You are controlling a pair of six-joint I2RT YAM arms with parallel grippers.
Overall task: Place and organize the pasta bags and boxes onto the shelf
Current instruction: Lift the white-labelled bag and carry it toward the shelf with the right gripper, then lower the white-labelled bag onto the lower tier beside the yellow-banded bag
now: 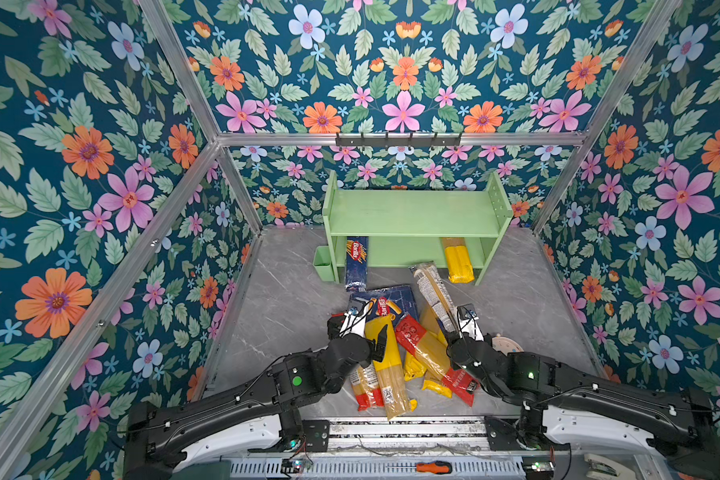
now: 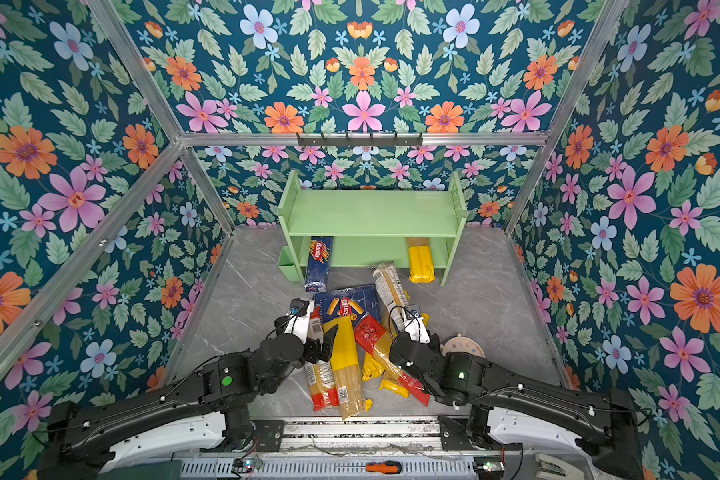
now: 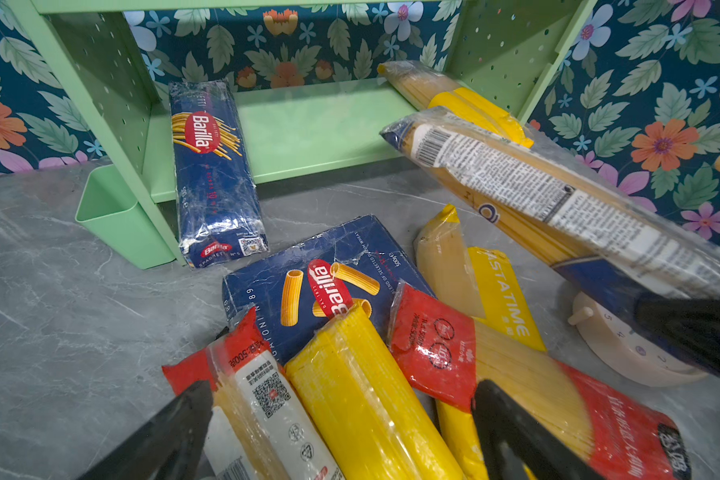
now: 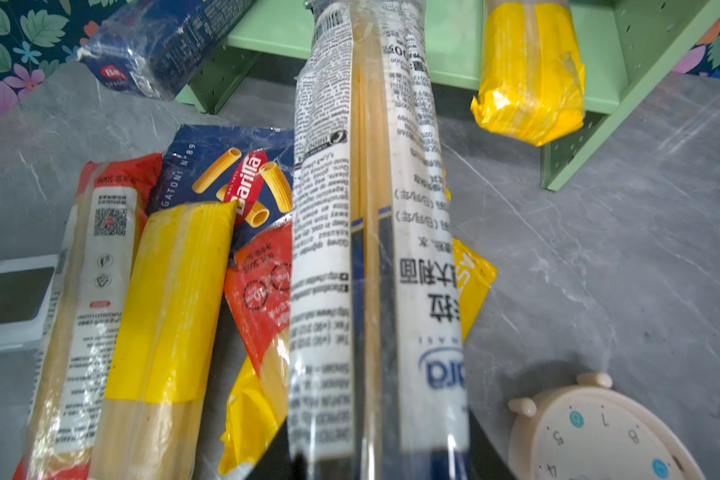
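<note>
The pale green shelf (image 1: 412,212) stands at the back. On its lower tier lie a long Barilla spaghetti box (image 1: 357,262) at the left and a yellow-ended bag (image 1: 458,259) at the right. A wide Barilla box (image 1: 393,299) lies on the table under a pile of bags. My right gripper (image 4: 375,461) is shut on a clear bag with a white label and dark blue band (image 4: 366,208), raised and pointing toward the shelf. My left gripper (image 3: 341,432) is open, its fingers straddling a yellow bag (image 3: 362,399) and a red-ended bag (image 3: 250,386).
A beige round timer (image 4: 599,432) sits on the table just right of the held bag. A small green cup (image 1: 323,264) hangs on the shelf's left side. A black hook rail (image 1: 398,139) runs above. More bags (image 1: 429,353) lie between the arms.
</note>
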